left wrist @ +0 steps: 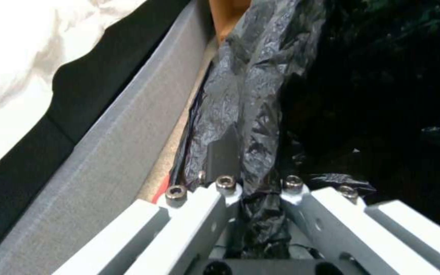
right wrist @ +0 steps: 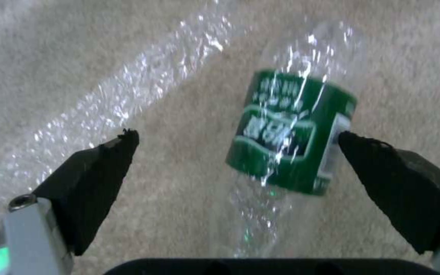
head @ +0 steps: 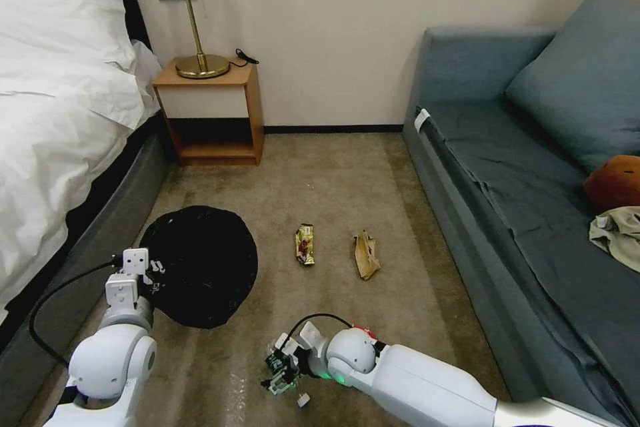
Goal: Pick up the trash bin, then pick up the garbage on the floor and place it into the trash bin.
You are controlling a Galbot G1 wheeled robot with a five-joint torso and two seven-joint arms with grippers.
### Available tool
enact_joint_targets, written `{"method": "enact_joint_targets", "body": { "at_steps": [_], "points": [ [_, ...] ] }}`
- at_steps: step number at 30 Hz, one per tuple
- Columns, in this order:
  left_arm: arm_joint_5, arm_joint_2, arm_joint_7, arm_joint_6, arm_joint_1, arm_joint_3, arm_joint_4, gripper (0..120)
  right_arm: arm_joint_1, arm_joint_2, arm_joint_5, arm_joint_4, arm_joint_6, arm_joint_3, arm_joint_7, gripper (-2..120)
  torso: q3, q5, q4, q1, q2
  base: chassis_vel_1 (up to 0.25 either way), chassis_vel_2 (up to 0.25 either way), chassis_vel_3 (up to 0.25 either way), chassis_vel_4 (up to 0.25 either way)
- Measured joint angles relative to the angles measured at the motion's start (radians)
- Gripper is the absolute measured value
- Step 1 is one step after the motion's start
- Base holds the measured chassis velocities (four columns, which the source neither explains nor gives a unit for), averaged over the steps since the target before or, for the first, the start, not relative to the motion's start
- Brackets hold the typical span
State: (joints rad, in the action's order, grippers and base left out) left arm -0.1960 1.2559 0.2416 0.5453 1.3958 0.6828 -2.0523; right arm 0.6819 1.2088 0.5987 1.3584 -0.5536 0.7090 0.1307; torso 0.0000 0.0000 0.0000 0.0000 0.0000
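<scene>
Carpeted floor (head: 347, 167): your left pincer (left wrist: 258, 187) is clamping the trash bin (head: 200, 263) rim; right pincer (right wrist: 235, 152), wide open, is straddling the bottle (right wrist: 291, 130); two wrappers (head: 305, 244) are remaining.

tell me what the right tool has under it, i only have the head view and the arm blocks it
Observer: The right tool is open over a clear bottle with a green label lying on the carpet; one fingertip is at the label's edge.
Operator: is there anything else down there
Observer: Yes, a strip of clear crinkly plastic lies on the carpet beside the bottle.
Operator: and does the left tool have the bin
Observer: The left tool is shut on the black bag folded over the rim of the trash bin.
</scene>
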Motion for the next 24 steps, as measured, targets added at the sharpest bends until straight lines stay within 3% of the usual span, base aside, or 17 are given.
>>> {"method": "enact_joint_targets", "body": {
  "at_steps": [20,22,24],
  "points": [
    [0.006,0.023,-0.009,-0.009,0.009,-0.003,-0.015,1,0.027,0.038,-0.041,-0.13,0.053,-0.008,-0.014,100,0.0,0.0,0.0,0.0,0.0,0.0,0.0,0.0,0.0],
    [0.005,0.023,-0.008,-0.009,0.01,0.001,-0.019,1,0.029,0.038,-0.043,-0.136,0.056,-0.008,-0.013,99,0.0,0.0001,0.0,0.0,0.0,0.0,0.0,0.0,0.0],
    [0.003,0.022,-0.008,-0.008,0.01,0.005,-0.022,1,0.029,0.037,-0.044,-0.14,0.058,-0.009,-0.011,89,0.0,0.0,0.0,0.0,0.0,0.0,0.0,0.0,0.0]
  ]
}}
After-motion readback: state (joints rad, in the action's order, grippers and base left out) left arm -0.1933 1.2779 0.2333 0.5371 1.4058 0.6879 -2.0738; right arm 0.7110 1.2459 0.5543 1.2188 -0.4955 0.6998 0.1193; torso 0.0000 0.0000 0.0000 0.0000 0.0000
